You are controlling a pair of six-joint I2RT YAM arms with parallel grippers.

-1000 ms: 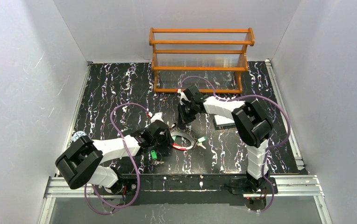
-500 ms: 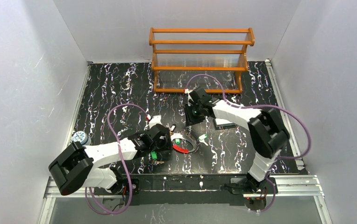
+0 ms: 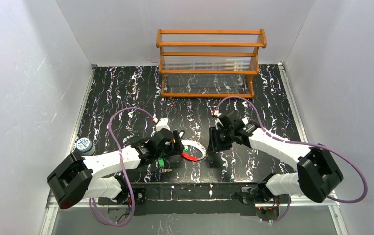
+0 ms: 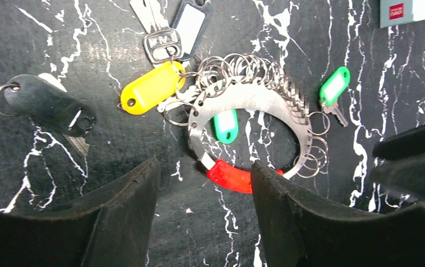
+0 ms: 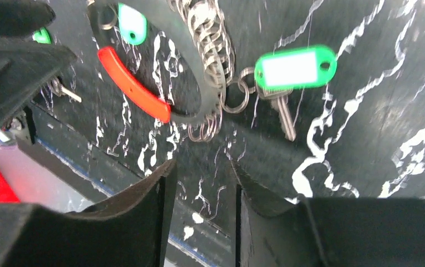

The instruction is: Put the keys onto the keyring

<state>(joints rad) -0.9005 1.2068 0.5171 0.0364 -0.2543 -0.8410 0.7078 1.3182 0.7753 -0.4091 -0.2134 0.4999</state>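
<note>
Jaws of left gripper (image 4: 204,172) and right gripper (image 5: 201,167) stand part-open, empty. Seemingly between grips: next, pinch the green-tagged metal key (image 4: 334,86) at three o'clock of the red-and-steel oval keyring (image 4: 255,97).

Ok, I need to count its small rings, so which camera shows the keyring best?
Left wrist: the nearly whole keyring lies in frame, sharp, its rings fanned out. Right wrist catches only its red segment and part of the loop, blurred. Top external shows it tiny.
</note>
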